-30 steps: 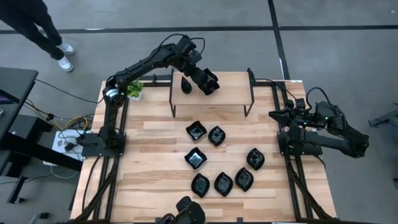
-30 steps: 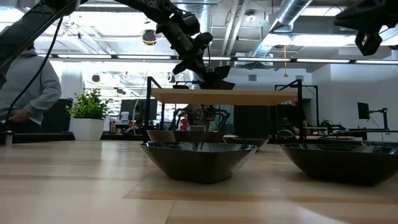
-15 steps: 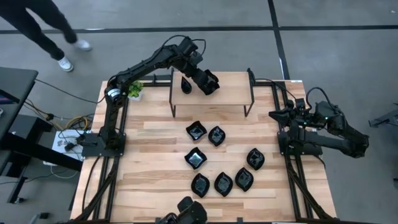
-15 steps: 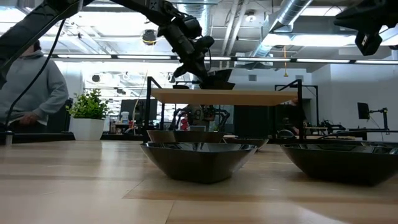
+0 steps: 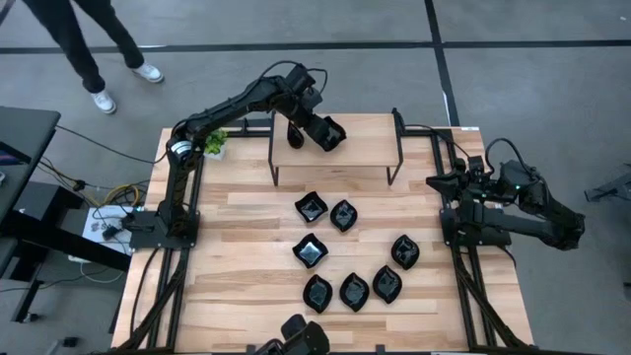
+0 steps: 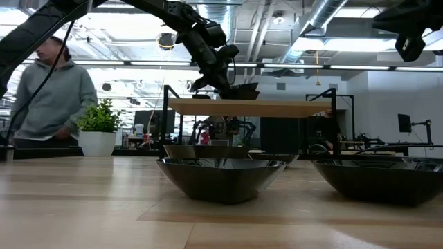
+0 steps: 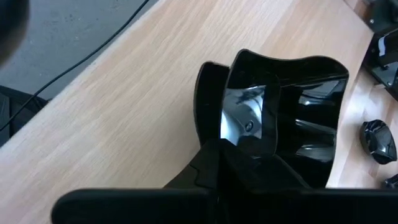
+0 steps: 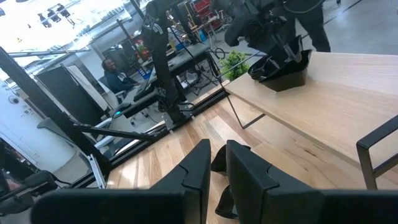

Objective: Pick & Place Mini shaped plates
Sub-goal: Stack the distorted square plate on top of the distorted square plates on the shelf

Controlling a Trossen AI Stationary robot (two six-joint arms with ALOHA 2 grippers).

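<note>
Glossy black, hard and slick, the plate (image 7: 283,118) looks light and chippable. My left gripper (image 5: 325,131) pinches its rim over the raised shelf (image 5: 355,148); a thin edge seems the best hold.

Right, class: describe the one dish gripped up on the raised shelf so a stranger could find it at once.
Find the raised wooden shelf at the table's far edge. Near its middle the left claw is closed on a black dish. Another black dish lies to its left up there; the seven others, such as the one at, lie on the table below.
</note>
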